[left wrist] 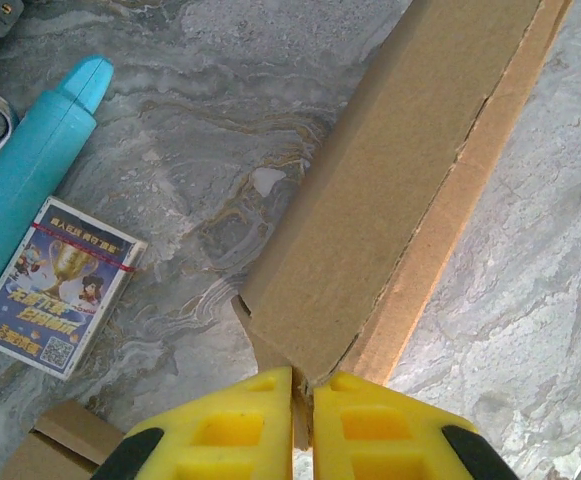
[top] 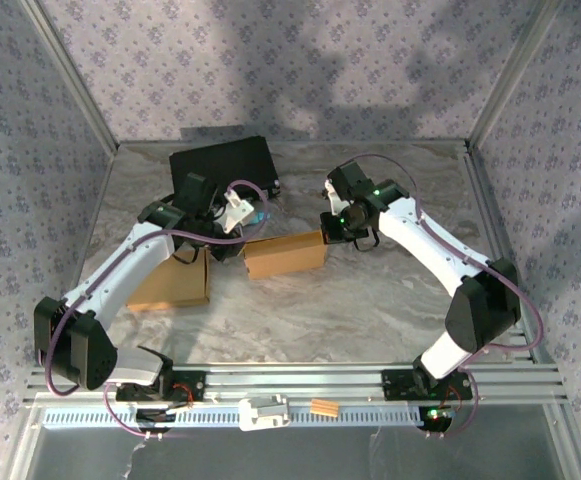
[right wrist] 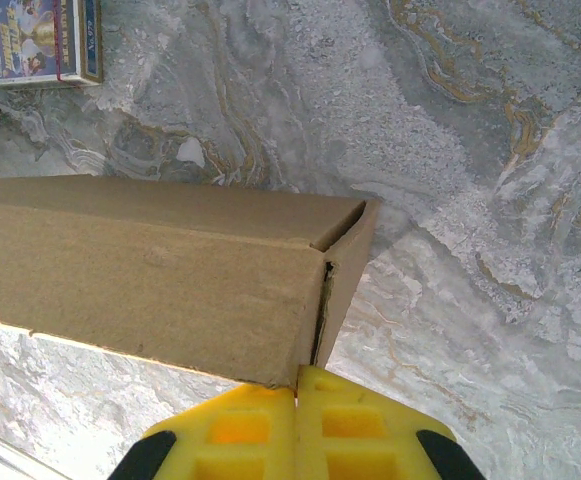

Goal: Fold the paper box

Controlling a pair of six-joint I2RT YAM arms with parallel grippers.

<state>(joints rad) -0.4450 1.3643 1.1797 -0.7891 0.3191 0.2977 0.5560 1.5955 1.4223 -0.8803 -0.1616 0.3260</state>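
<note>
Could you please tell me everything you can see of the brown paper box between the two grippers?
The paper box is plain brown cardboard, long and narrow, partly folded, with a gaping seam at each end. It sits crosswise over the middle of the marbled table. The left gripper is slightly open around a thin wall at one end; the right gripper is shut on the edge of the other end.

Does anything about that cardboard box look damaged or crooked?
Yes. The paper box has a ragged, torn-looking edge along one long crease, and at the other end its end flap leaves a dark gap.
</note>
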